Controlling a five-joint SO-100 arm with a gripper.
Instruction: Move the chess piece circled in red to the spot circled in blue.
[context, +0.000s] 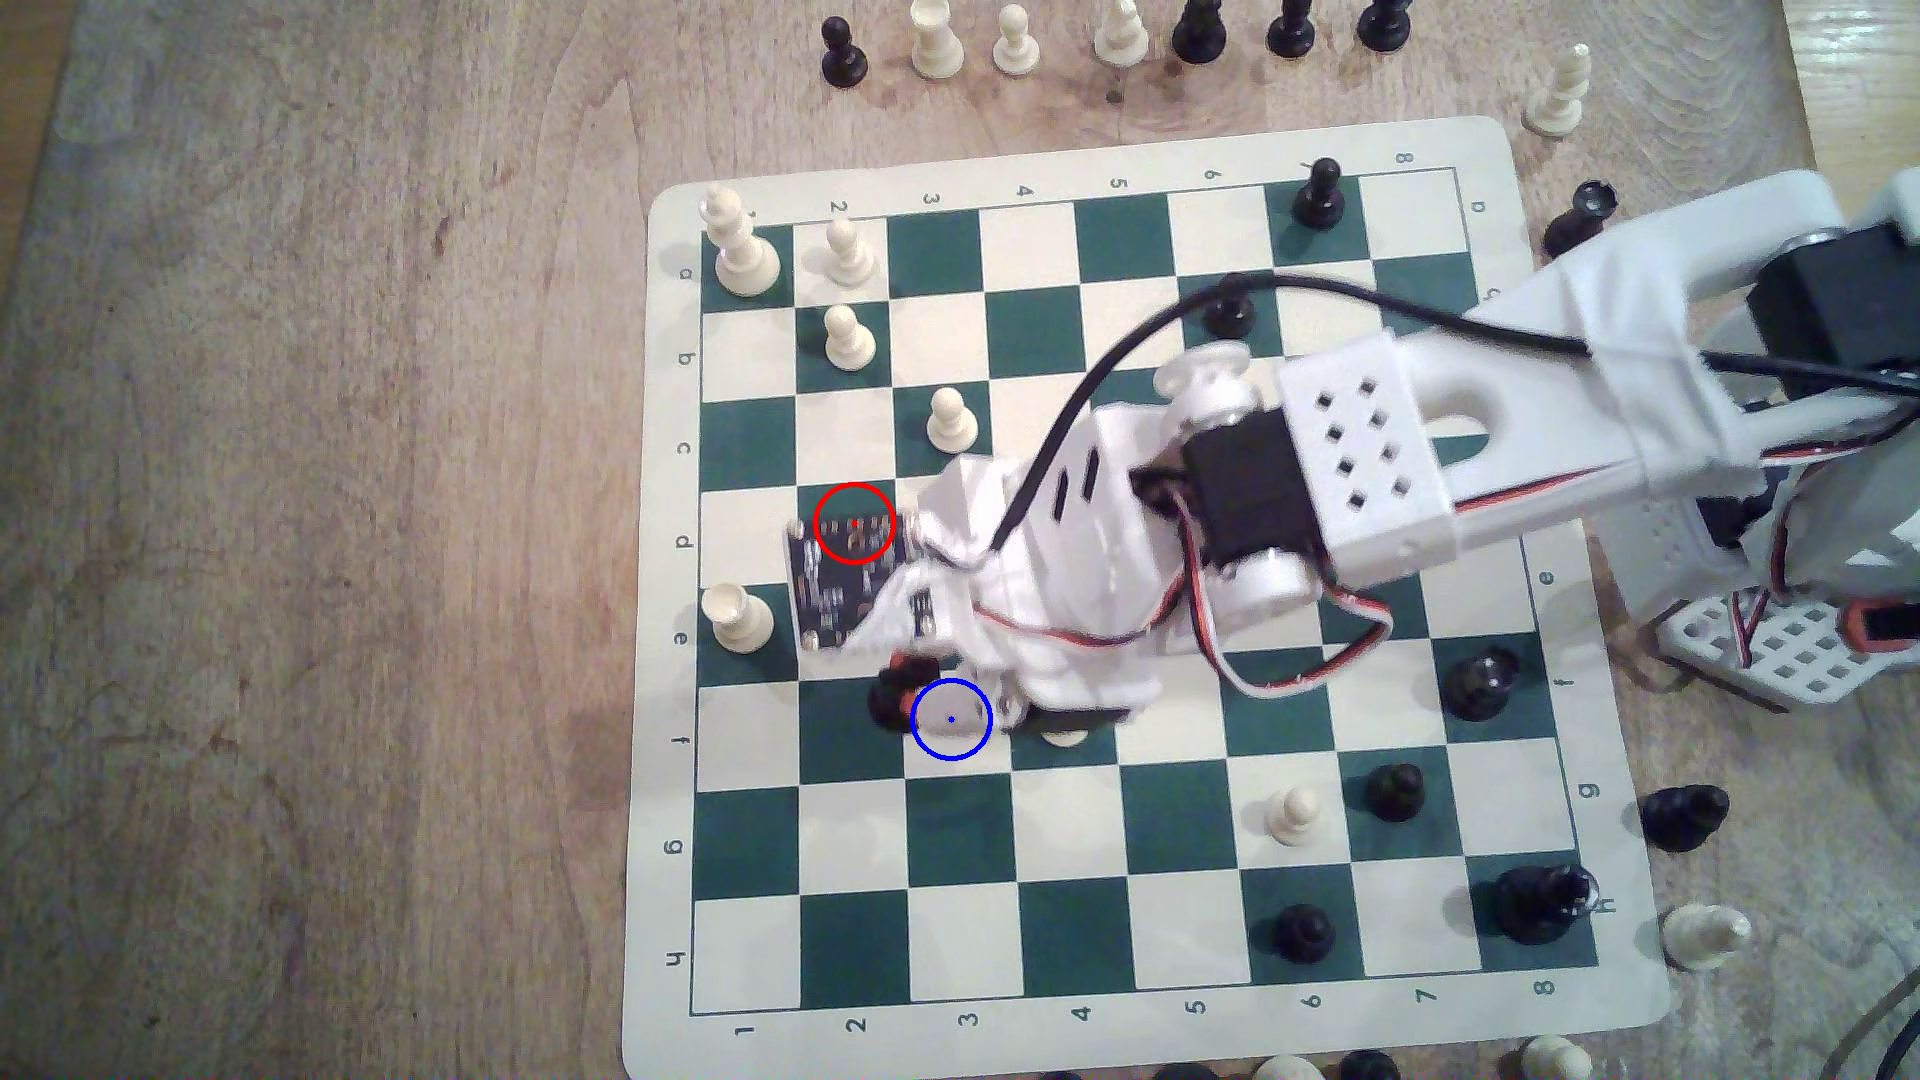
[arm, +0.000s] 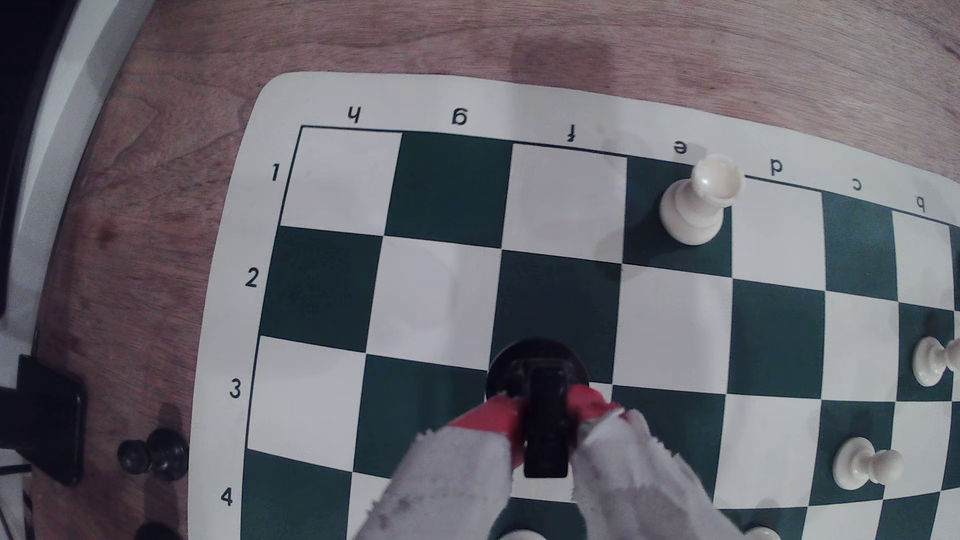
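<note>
One arm (context: 1403, 457), reaching in from the exterior view's right across the board (context: 1475, 145)
exterior, gripper (context: 920, 691): sits low at the f row, right at the blue ring; red tips poke out from under the white wrap; can't judge the jaw gap from up here
exterior, chess piece (context: 888, 696): a dark lump just at the ring's edge, on the exterior view's left of it, mostly tucked under the gripper
exterior, spot (context: 952, 719): cream square f3 with the blue ring and dot; the ring's inside is mostly covered by the gripper's white-wrapped finger
exterior, red ring (context: 854, 523): over on the d row, with the arm's little circuit board (context: 831, 592) lying under it (so the square itself is hidden)
exterior, neighbours: cream rook (context: 736, 615) on e1; cream pawn (context: 951, 419) on c3; both well apart from the gripper
wrist, gripper (arm: 543, 415): jaws clamped on the black chess piece (arm: 543, 415); red fingertips (arm: 493, 418) press either side of its body
wrist, chess piece base: round and dark, sitting around the line between f2 and f3; can't tell whether it touches the board (arm: 322, 176) or hangs just above
wrist, cream rook (arm: 696, 202): upright on e1, well apart from the piece
wrist, off-board: two black pawns (arm: 153, 454) on the wooden table (arm: 156, 156) beside the 4 mark
</note>
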